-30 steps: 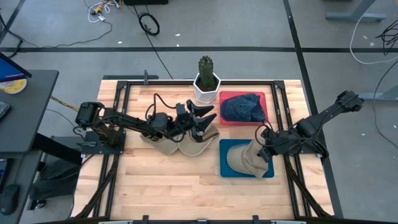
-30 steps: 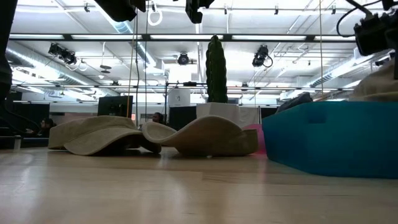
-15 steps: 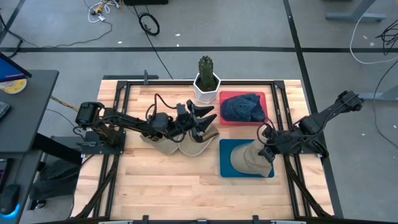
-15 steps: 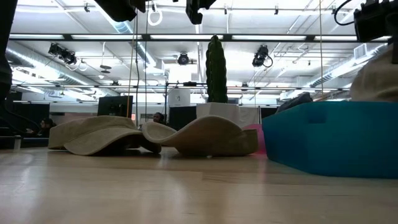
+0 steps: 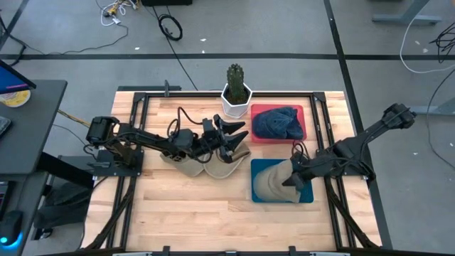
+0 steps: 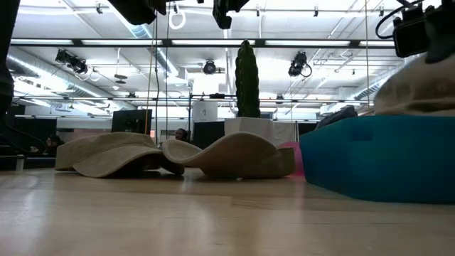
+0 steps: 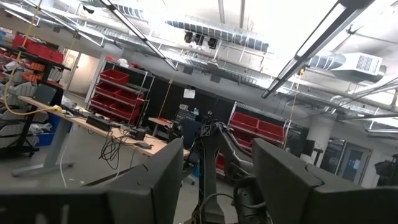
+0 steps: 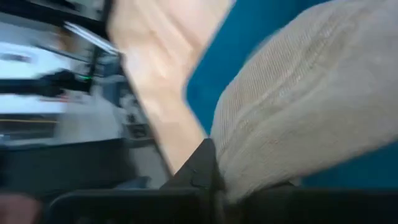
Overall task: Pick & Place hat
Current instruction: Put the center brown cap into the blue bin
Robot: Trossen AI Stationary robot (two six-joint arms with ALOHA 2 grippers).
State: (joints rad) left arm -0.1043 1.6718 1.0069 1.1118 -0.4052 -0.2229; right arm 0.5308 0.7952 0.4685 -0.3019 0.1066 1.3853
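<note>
The front strip of the wooden table [image 5: 185,220] lies bare and open, from the near edge up to the blue tray [image 5: 260,193]. In that tray sits a beige hat [image 5: 274,183], with the right gripper [image 5: 290,179] pressed down on it; the wrist view shows a dark finger [image 8: 200,167] tight against the ribbed cloth, clamped on the hat. Just beyond the blue tray, the red tray [image 5: 304,119] holds a dark blue hat [image 5: 277,122]. To the left of both trays, two more beige hats [image 5: 206,165] lie flopped side by side mid-table, and the left gripper [image 5: 238,135] hangs above them with its fingers half open, holding nothing. At the far edge stands a cactus in a white pot [image 5: 235,91], close to the red tray's corner.
</note>
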